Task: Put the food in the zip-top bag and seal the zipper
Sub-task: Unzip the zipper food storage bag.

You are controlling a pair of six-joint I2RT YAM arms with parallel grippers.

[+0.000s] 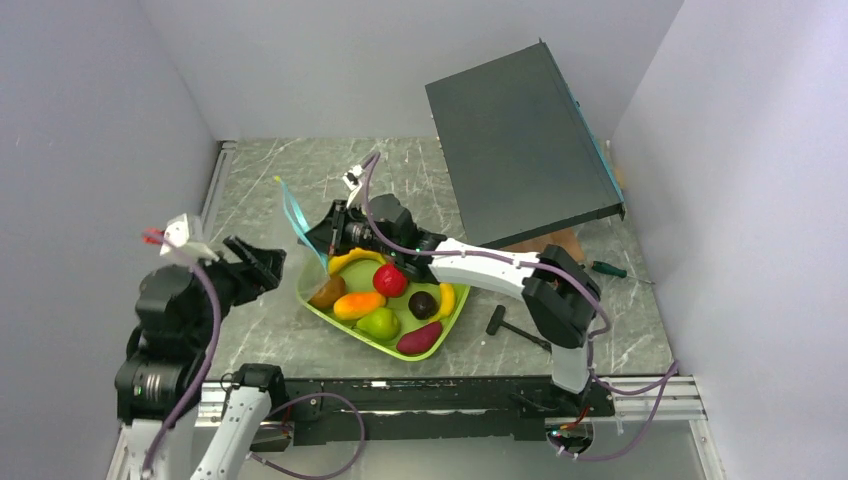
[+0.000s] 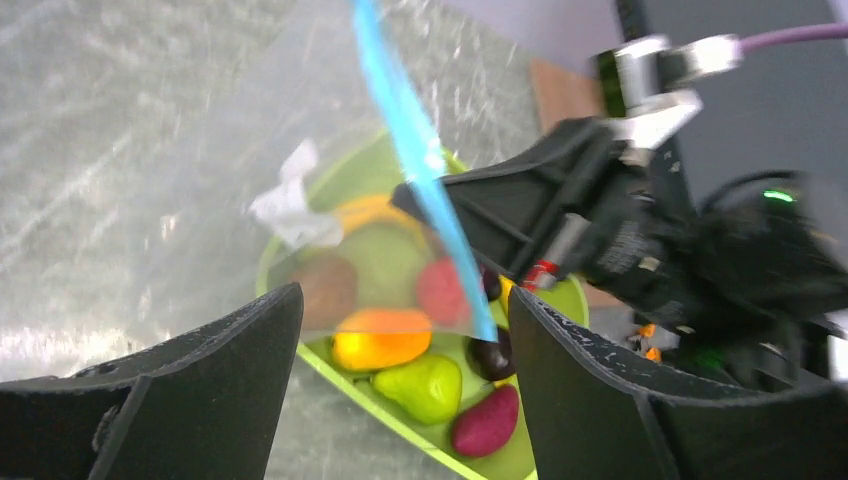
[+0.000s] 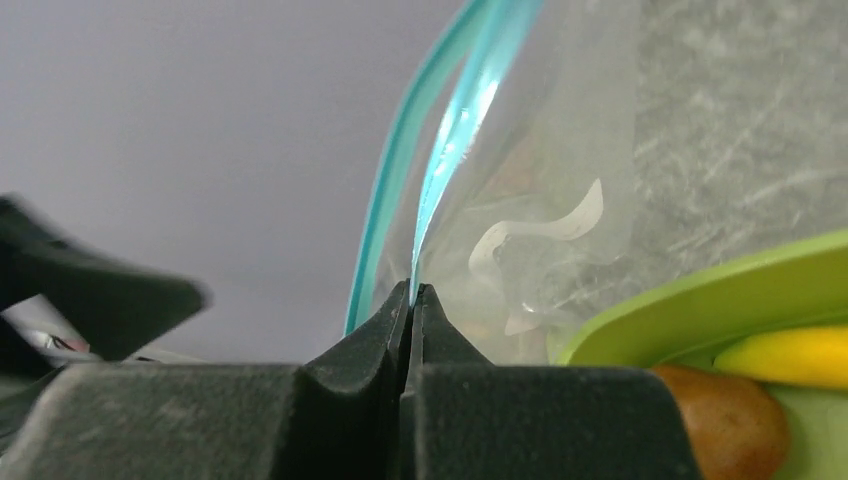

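Note:
The food lies in a lime-green tray (image 1: 455, 318): banana (image 1: 355, 260), red apple (image 1: 390, 280), brown piece (image 1: 327, 292), orange piece (image 1: 358, 305), green pear (image 1: 379, 323), dark purple piece (image 1: 423, 304), magenta piece (image 1: 420, 338). My right gripper (image 1: 320, 238) is shut on the zipper (image 3: 455, 130) of the clear zip-top bag (image 2: 250, 150), holding it upright at the tray's far-left edge. The zipper also shows from above (image 1: 293, 218). My left gripper (image 1: 262, 262) is open and empty, just left of the bag and apart from it; its wrist view (image 2: 405, 295) sees the food through the plastic.
A dark flat panel (image 1: 520, 140) leans at the back right on a brown block (image 1: 560, 243). A black tool (image 1: 505, 322) and a green-handled screwdriver (image 1: 607, 268) lie right of the tray. Grey walls close in on both sides.

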